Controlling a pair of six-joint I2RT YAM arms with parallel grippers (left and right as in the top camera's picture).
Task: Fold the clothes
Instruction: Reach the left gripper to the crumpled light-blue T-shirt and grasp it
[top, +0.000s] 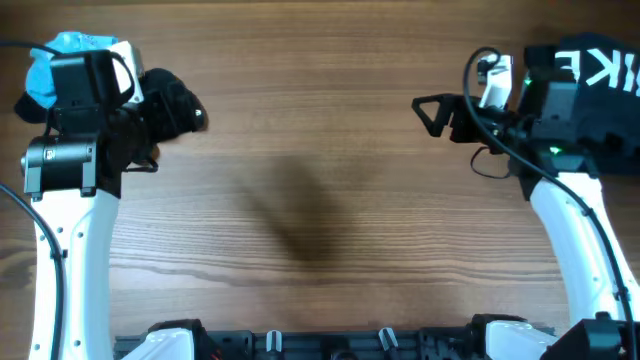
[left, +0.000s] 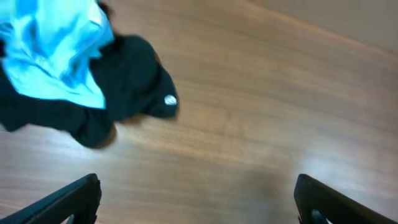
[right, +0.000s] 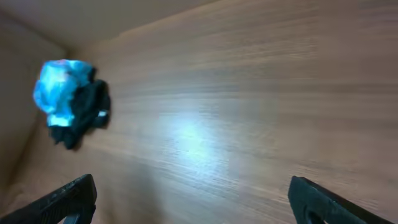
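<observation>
Count: 1 light blue shirt (top: 42, 78), 2 black garments, 2 arms. The light blue shirt is bunched at the upper left of the overhead frame, lying on top of a black garment (top: 172, 100). The other black garment (top: 600, 65) has white lettering and sits upper right, partly under the R arm. The left gripper (left: 196, 186) hangs over the wooden table (top: 320, 150) just right of the pile, fingers spread wide, empty. The right gripper (right: 193, 186) is raised, facing the pile from well apart, fingers spread, empty. Chest print prob. folded inside, can't tell.
</observation>
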